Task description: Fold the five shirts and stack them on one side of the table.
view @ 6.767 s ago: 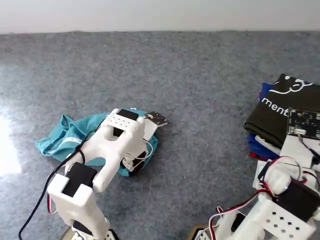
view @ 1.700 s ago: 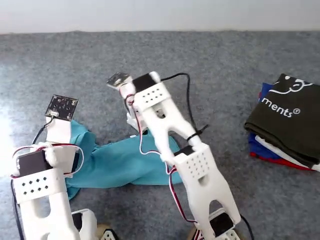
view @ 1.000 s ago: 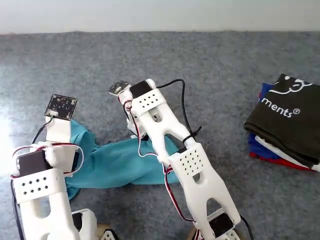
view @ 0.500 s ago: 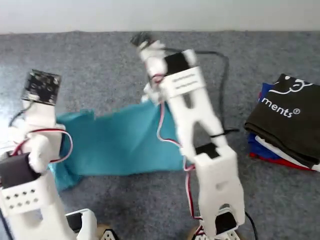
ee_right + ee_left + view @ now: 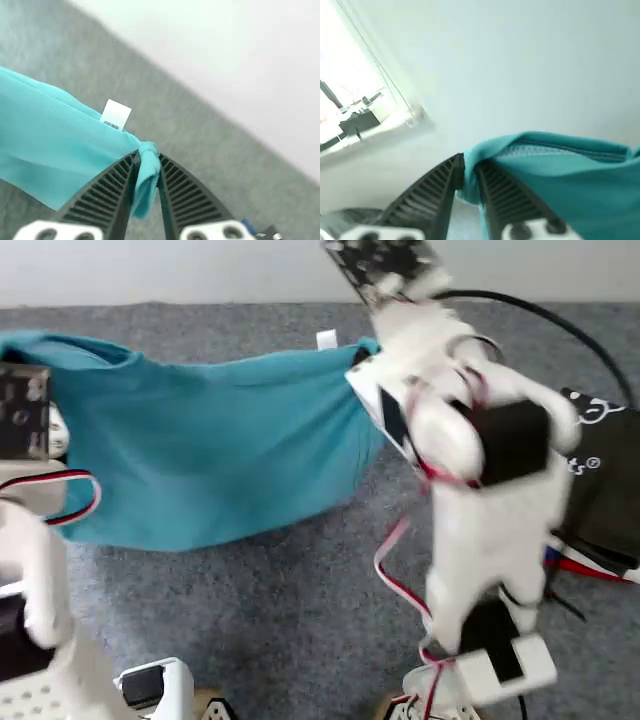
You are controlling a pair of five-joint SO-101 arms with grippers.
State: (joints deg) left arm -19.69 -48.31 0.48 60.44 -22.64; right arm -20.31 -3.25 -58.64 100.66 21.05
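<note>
Left gripper and right gripper pinch the teal shirt; folded stack lies nearby

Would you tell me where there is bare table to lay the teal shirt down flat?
The widest bare stretch of table lies in front of the held-up teal shirt, toward the near edge. A narrower strip runs behind it along the far wall. The right side is crowded by the stack of folded shirts.
</note>
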